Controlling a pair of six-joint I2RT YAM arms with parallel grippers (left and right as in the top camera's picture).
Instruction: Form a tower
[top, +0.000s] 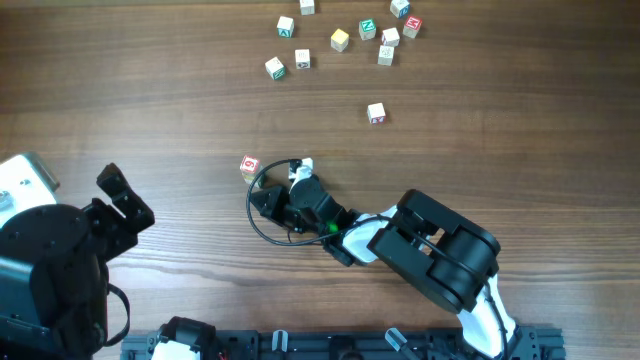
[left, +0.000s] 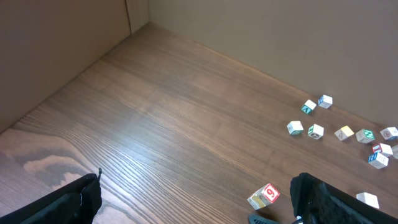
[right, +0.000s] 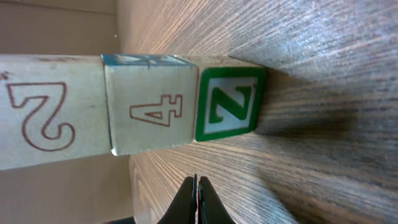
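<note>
The brown wooden table (top: 150, 100) holds the tower (top: 250, 167), three little wood cubes stacked up with a red mark on top, and the loose cubes (top: 340, 40) lie well away from it. The right gripper (right: 196, 199) is just beside the tower with its jaws pressed together on nothing, and the left gripper (left: 202, 202) is farther from the tower with its jaws wide apart. The tower looks light, hard and wobbly, so I think a cube should be pinched softly by its two flat sides.
</note>
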